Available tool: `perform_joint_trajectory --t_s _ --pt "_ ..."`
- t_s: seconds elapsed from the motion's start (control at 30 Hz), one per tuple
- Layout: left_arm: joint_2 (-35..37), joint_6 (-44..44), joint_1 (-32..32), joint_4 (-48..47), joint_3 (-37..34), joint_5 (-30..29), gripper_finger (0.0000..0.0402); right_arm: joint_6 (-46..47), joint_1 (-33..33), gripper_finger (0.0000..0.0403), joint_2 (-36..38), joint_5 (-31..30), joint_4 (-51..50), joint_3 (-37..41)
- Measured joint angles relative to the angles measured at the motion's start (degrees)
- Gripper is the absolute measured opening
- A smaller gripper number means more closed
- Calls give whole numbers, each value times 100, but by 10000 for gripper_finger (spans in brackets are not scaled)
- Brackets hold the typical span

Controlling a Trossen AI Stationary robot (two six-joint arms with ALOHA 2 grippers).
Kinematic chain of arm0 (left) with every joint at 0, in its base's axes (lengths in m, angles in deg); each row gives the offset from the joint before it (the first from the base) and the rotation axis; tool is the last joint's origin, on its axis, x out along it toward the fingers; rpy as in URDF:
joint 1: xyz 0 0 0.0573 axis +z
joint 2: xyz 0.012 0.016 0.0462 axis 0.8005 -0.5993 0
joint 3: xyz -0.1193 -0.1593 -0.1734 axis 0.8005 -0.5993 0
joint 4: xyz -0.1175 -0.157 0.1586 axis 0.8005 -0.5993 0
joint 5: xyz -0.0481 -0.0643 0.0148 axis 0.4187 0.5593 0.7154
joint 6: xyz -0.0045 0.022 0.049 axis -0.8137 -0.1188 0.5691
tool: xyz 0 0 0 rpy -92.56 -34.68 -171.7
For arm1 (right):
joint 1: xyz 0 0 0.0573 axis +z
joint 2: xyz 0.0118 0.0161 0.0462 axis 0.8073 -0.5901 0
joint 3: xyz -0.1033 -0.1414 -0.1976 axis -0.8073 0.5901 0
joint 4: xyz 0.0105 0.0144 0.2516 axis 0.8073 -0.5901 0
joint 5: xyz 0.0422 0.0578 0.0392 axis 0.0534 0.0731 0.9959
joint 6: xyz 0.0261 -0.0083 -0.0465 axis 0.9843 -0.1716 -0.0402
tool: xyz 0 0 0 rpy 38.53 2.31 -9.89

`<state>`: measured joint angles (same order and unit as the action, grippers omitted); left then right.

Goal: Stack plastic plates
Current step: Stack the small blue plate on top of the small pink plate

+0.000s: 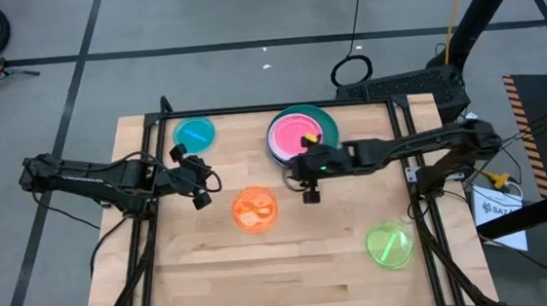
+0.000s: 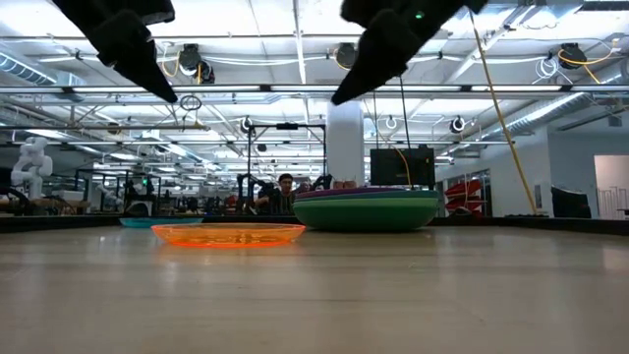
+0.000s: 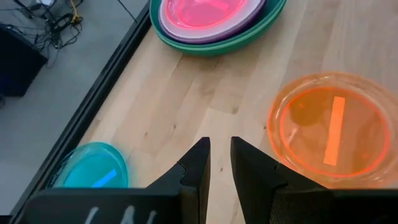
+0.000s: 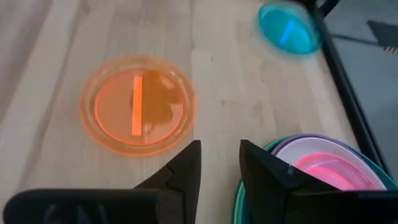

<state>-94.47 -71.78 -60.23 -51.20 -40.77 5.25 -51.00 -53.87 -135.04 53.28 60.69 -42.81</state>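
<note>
Orange plate [image 1: 256,211] sits mid-table in the high view, between the left gripper [image 1: 198,183] and right gripper [image 1: 308,178]; we judge the left slightly nearer. The stack [image 1: 301,134] lies at the far edge, the blue plate [image 1: 194,134] far left, the lime plate [image 1: 390,244] near right. Round plates, so no long axis.

Low view: both grippers hang above the table, holding nothing.

Left wrist: fingers [image 3: 194,167] nearly closed, empty.

Right wrist: narrow gap, empty.

We read no complete label; lettering on a white box right of the table is illegible.
</note>
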Motion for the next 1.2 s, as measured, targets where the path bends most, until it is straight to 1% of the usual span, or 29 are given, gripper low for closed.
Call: perform_joint_trajectory --t_s 0.23,0.37,0.47,0.63,0.83,0.97,1.2 --pt "-328 -13 84 139 0 -155 72 513 0 102 1056 -2 1209 1494" --pt "-622 14 175 259 0 -159 72 698 0 102 1442 -4 1697 2139" --pt "-848 93 289 274 0 -160 72 776 1 102 1608 -4 1946 2467" --pt "-1178 123 515 267 2 -162 72 810 0 102 1622 -4 2025 2659" --pt "-1360 244 780 104 2 -162 72 437 41 102 1772 11 2466 2898" --pt "-1377 312 934 20 2 -150 72 276 16 102 2162 8 2600 3142" --pt "-1373 347 1196 -51 2 -131 72 256 -116 102 3116 -88 2599 3606"
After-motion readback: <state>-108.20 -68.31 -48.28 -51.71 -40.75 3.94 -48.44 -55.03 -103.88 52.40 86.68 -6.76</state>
